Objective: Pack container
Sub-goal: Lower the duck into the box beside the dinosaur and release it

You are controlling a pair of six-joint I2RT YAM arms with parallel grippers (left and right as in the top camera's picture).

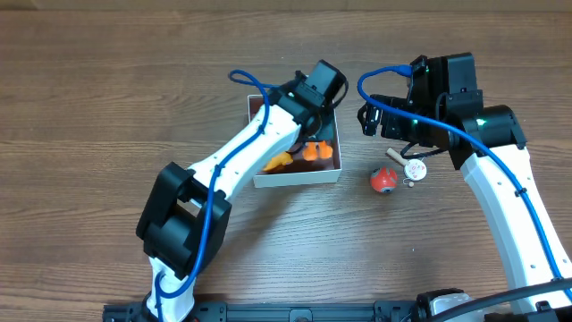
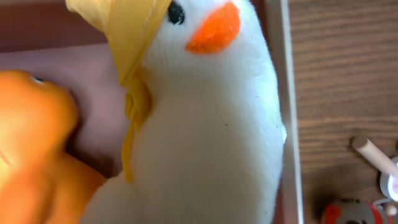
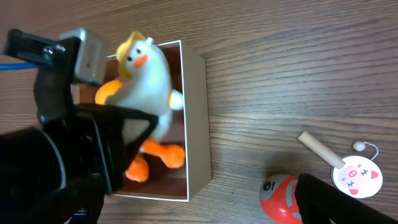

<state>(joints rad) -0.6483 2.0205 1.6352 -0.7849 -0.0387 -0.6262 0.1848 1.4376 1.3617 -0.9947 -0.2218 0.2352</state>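
- Wood-grain table (image 1: 107, 72), overhead view: container (image 1: 295, 179) sits mid-table. The left arm is stretched across it, with the left gripper (image 1: 315, 103) over its far half.
- Left fingers are hidden under the wrist here, so I can't tell their opening.
- Off the container's right wall, loose on the wood: red ball toy (image 1: 383, 181) and pig drum (image 1: 413, 167), just beside each other.
- Right gripper (image 1: 374, 118) hangs off the container's far-right corner. The loose toys lie from it back toward the robot base.
- Left wrist view: duck plush (image 2: 211, 137) fills the frame, with an orange toy (image 2: 37, 143) touching its side. Container wall runs just past the duck, ball and drum beyond it.
- No left fingers show here either. I can't tell whether they grip the duck or have let go.
- Right wrist view: the duck is inside the container outline with dark left-gripper parts across its lower body. The gripper seems to touch it; whether it is holding it is unclear.
- Right fingers (image 3: 329, 202) sit at opposite frame edges, spread wide with nothing between them.
- Key relation, my read: both unpacked toys are on the container's right-wall side, so the right arm is clearly nearer.
- The drum's stick (image 3: 320, 149) runs diagonally and points up toward the container. Jaws should close across it, not along it.
- The ball is round, so approach angle matters less, but it may roll.
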